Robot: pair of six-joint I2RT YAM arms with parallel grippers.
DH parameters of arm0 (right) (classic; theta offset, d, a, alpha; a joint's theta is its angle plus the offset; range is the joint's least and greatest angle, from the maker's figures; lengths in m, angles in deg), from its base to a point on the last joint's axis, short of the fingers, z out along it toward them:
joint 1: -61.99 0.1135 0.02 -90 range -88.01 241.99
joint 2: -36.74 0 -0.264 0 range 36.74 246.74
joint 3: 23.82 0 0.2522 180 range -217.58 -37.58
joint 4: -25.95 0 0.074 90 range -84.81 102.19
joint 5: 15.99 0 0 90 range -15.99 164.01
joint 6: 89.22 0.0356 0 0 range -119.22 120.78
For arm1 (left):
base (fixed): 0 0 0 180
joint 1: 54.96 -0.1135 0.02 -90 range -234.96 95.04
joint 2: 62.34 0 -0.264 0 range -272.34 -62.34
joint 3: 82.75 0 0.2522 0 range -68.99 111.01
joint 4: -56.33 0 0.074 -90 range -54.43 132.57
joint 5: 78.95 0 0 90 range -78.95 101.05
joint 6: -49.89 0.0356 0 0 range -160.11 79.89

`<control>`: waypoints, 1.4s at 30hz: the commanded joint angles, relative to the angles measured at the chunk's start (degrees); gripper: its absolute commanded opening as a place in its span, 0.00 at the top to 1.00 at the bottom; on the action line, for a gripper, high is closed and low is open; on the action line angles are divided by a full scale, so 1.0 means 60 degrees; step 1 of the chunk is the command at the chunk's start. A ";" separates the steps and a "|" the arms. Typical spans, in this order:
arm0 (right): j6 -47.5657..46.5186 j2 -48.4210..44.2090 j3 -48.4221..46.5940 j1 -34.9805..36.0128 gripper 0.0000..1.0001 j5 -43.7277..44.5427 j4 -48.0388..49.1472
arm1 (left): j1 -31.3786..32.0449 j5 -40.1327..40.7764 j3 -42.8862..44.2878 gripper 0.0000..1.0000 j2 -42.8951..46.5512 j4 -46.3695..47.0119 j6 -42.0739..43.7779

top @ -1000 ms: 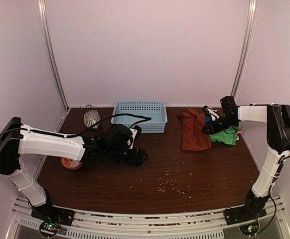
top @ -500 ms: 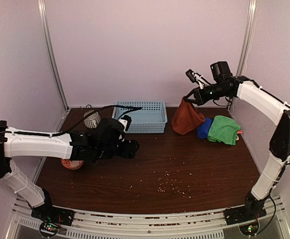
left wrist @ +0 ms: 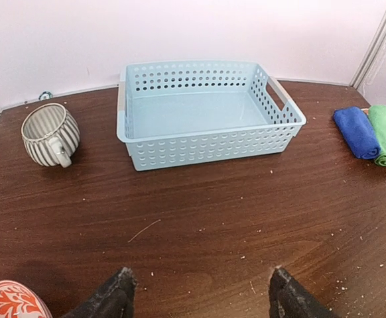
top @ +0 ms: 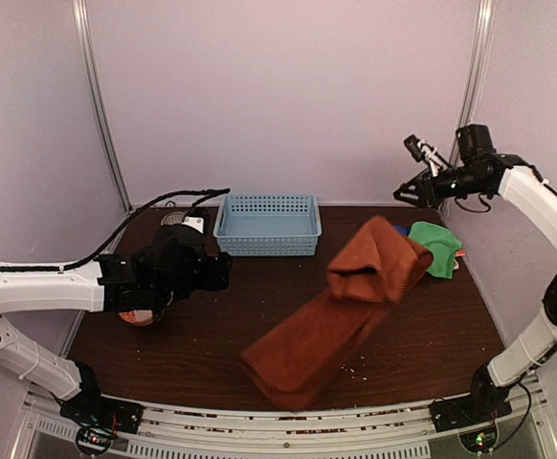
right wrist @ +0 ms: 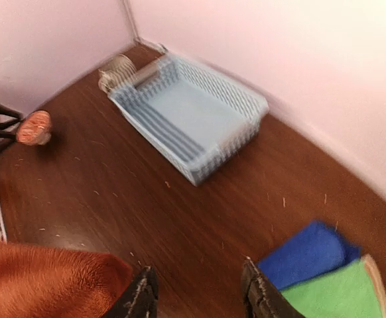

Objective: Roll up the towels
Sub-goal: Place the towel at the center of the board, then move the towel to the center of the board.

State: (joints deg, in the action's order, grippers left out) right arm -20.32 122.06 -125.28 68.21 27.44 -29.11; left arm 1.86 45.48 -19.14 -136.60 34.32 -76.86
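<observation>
Rust-red towel (top: 341,316): the largest thing in the top view, in front of and to the right of the light blue lattice basket (top: 267,244). It was drawn out in a long band.
Long axis: diagonal. The low end pointed to the table's near edge, away from the basket. The high end pointed to the back right and was folded over on itself into a thick hump.
Contact: I could not tell whether it lay on the table (top: 211,344) or hung above it. No gripper touched it.
Green towel (top: 438,247): folded, well to the right of the basket, beyond the red towel's high end.
Blue towel (left wrist: 355,131): a short roll between the basket and the green towel, touching the green one. Its long axis ran front to back.
Right gripper (top: 405,193): raised high, to the right of the basket. Its fingers were apart with nothing between them.
Left gripper (left wrist: 199,285): well above the table in front of the basket, fingers spread wide and empty.
Striped mug (left wrist: 49,134): upright, just left of the basket.
Orange-and-white patterned bowl (left wrist: 10,301): in front of the basket and to its left, under the left arm.
</observation>
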 commanded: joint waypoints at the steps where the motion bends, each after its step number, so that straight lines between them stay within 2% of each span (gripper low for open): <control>1: -0.0236 -0.0177 0.1605 -0.0029 0.49 0.2919 0.0256 | -0.0036 -0.0042 -0.0166 0.31 -0.0196 0.0015 0.0251; 5: -0.0548 -0.1606 0.2861 0.0083 0.47 0.2336 0.0637 | -0.0036 -0.0943 -0.0185 0.36 -0.0545 0.0035 0.0785; 7: -0.1408 -0.2134 0.3282 0.0172 0.52 0.1816 0.0120 | -0.0004 -0.2308 -0.0253 0.42 -0.0660 0.0399 0.1483; 10: -0.3443 -0.2679 0.3605 0.0695 0.59 0.1425 -0.1632 | 0.0314 -0.5004 -0.0322 0.56 -0.0746 0.0996 0.2505; 13: -0.5217 -0.3064 0.4233 0.1737 0.62 0.2704 -0.3042 | 0.1101 -0.7267 -0.0166 0.57 -0.0778 0.0979 0.3397; 17: -0.5745 -0.3306 0.5558 0.2825 0.62 0.4452 -0.3394 | 0.1994 -0.8928 0.0600 0.57 -0.1594 0.0573 0.3950; 19: -0.5887 -0.3246 0.6096 0.3114 0.55 0.4727 -0.3429 | 0.2664 -0.8987 0.1136 0.56 -0.2267 0.0370 0.4383; 23: -0.6047 -0.3132 0.6835 0.3434 0.47 0.4834 -0.3300 | 0.4107 -0.7863 0.2826 0.50 -0.4123 -0.0945 0.5807; 26: -0.6160 -0.2786 0.7137 0.3688 0.44 0.4978 -0.3413 | 0.4825 -0.7336 0.3894 0.49 -0.5243 -0.1972 0.6993; 32: -0.5942 -0.1762 0.7751 0.4046 0.40 0.5297 -0.2969 | 0.5611 -0.7393 0.5371 0.47 -0.6785 -0.2666 0.8800; 35: -0.5590 -0.1384 0.7916 0.4133 0.42 0.5341 -0.2323 | 0.5753 -0.7475 0.5995 0.47 -0.7439 -0.3069 0.9198; 39: -0.4554 -0.1353 0.8071 0.4149 0.56 0.6207 -0.0943 | 0.5779 -0.7058 0.6488 0.49 -0.8015 -0.3638 0.9235; 42: -0.4289 -0.1367 0.8104 0.4153 0.60 0.6196 -0.0631 | 0.5776 -0.6684 0.6162 0.54 -0.7967 -0.3489 0.9118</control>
State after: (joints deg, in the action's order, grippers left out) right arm -50.46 114.32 -76.98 92.77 61.43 -39.32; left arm 36.59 2.29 17.93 -184.14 15.41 -23.86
